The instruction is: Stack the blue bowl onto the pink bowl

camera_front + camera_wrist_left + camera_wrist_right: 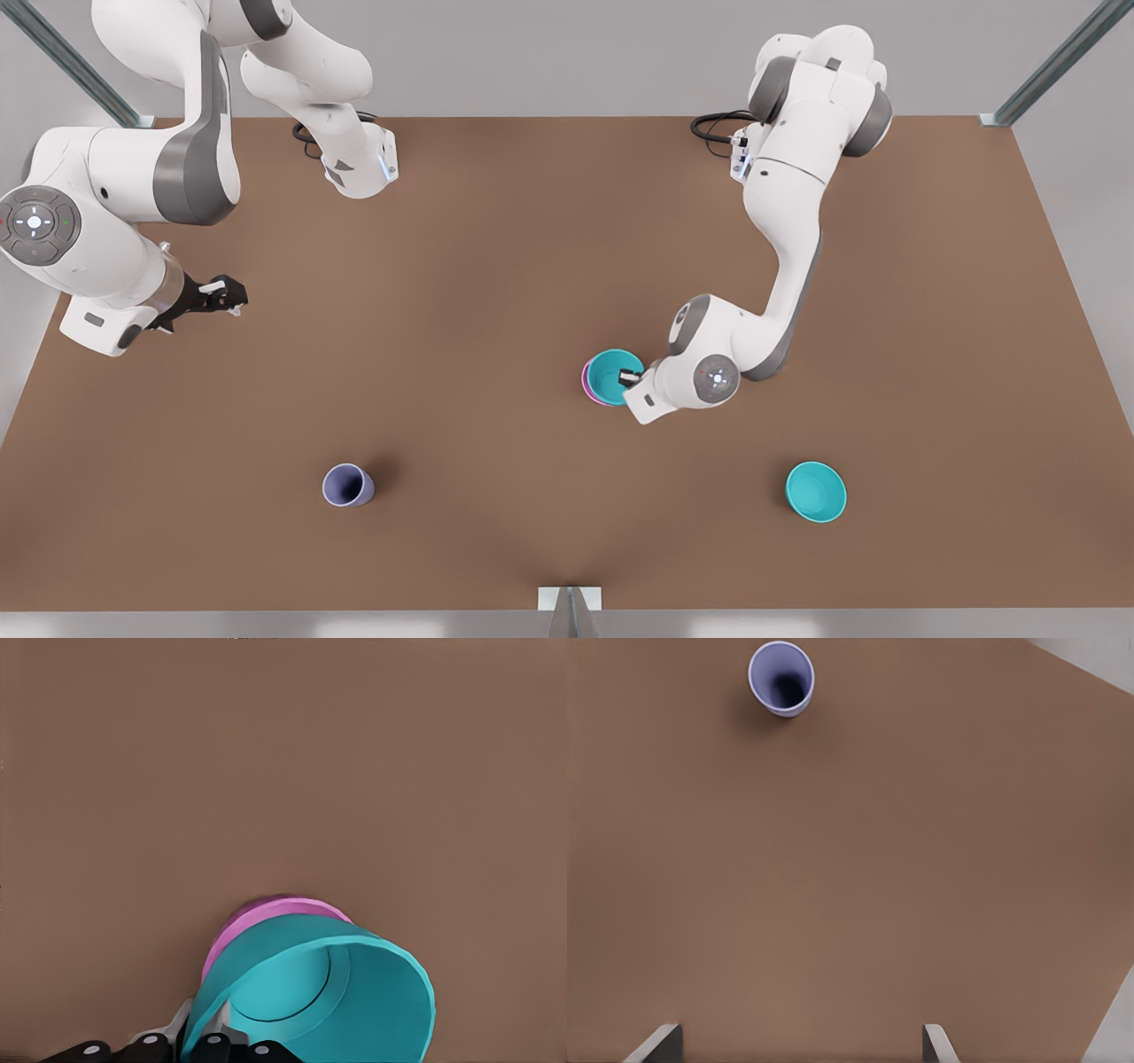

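Brown and bare apart from a few small vessels, the worktop [496, 292] is walled by grey panels. Near its middle the blue bowl [613, 374] is seen sitting over the pink bowl [587, 381], of which just a magenta sliver shows past the teal rim on the side away from the arm. In the left wrist view the blue bowl [328, 992] appears tilted, with the pink bowl [266, 926] peeking out from beneath it, so the nesting is judged not quite settled.

The left gripper [631, 377] is placed at the blue bowl's rim, on the side nearest its own arm; its jaws are closed onto the bowl's wall, one finger inside and one outside, with the fingers [213, 1047] visible against the teal wall. The right gripper [232, 297] is held well away from the bowls, above the worktop's edge at the front view's left, where that arm waits; its jaws stand parted, with nothing between them.

A second teal bowl [816, 492] lies well apart from the stack, and a lilac cup [347, 486] stands farther off on the other side.

Trouble is judged most likely at release: if the jaws are opened while the blue bowl is canted, it could slide off the pink one or settle crooked. A withdrawal dragged sideways could pull both bowls along.
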Robot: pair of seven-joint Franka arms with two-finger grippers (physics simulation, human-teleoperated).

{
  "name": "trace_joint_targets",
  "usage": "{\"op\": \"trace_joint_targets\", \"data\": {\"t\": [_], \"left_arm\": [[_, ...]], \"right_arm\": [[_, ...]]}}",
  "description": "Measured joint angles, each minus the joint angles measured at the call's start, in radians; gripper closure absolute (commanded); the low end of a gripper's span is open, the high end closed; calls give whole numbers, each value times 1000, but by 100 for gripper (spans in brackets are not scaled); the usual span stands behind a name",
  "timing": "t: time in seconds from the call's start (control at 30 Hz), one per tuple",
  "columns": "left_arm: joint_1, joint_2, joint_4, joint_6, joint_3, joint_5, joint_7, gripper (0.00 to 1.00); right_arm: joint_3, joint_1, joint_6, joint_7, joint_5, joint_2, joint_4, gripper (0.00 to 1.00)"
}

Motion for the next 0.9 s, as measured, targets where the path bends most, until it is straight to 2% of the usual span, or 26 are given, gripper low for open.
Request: {"op": "trace_joint_targets", "data": {"t": [0.37, 0.83, 0.87, 0.9], "left_arm": [[-20, 3, -13, -22, -3, -2, -368, 79], [-21, 23, -30, -30, -15, -5, -603, 76], [-20, 20, -31, -31, -15, -5, -613, 21], [-19, 18, -31, -31, -15, -8, -622, 0]], "right_arm": [[0, -2, 1, -37, 0, 0, 0, 0], [0, -1, 1, -60, 1, 3, 0, 0], [0, -1, 1, -61, 1, 3, 0, 0], [0, -2, 1, -62, 1, 3, 0, 0]]}}
